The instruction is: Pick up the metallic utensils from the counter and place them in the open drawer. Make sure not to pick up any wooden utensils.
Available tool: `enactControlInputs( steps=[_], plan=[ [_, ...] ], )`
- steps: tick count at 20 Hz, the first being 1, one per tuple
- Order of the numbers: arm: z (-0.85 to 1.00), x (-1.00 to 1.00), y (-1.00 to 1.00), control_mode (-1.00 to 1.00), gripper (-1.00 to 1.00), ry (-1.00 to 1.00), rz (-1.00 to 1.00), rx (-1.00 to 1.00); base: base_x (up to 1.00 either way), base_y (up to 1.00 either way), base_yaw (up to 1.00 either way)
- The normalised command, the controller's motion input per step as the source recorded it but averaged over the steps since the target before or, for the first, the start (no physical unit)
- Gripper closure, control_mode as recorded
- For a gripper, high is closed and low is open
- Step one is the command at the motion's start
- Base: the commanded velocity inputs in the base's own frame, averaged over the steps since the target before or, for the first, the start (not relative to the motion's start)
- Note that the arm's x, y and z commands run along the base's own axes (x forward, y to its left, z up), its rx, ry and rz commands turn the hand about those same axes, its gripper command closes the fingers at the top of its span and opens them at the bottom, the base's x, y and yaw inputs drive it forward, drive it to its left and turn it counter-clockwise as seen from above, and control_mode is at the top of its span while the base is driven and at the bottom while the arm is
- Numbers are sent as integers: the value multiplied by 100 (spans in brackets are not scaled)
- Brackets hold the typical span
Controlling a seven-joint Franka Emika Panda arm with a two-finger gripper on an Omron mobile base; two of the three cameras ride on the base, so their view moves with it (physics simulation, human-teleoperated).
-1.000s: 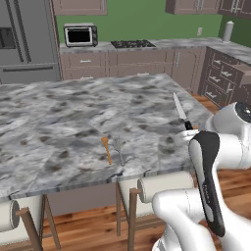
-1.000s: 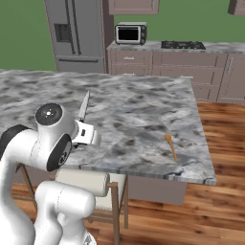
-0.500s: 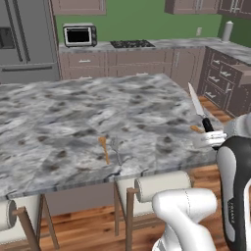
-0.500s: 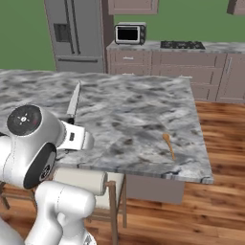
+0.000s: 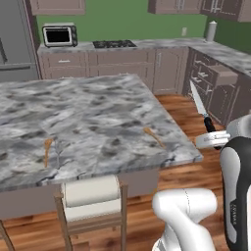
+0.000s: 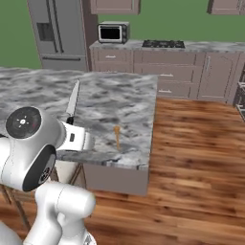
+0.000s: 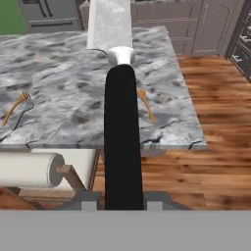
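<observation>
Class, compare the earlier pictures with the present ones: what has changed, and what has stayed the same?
The base has driven and turned right, so the whole view shifted toward the brown cabinet drawers. The pincer stays shut on the black-handled silver knife, blade up. On the marbled grey island counter, the orange-brown wooden spoons and the pale grey fork have not moved.

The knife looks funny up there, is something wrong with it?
Nothing is broken. The knife is off the counter, held by its black handle in the gripper, blade pointing up. A wooden spoon lies near the counter's edge.
</observation>
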Motion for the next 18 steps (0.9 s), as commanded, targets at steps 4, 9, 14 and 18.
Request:
enactControlInputs(
  steps=[4, 9, 14, 18],
  plan=[
    [0, 0, 0, 100, 100, 0, 0, 0, 0, -100, 5],
    [0, 0, 0, 100, 100, 0, 0, 0, 10, -100, 5],
    [0, 0, 0, 100, 100, 0, 0, 0, 62, -100, 2],
    [0, 0, 0, 100, 100, 0, 0, 0, 100, -88, 0]
  ],
)
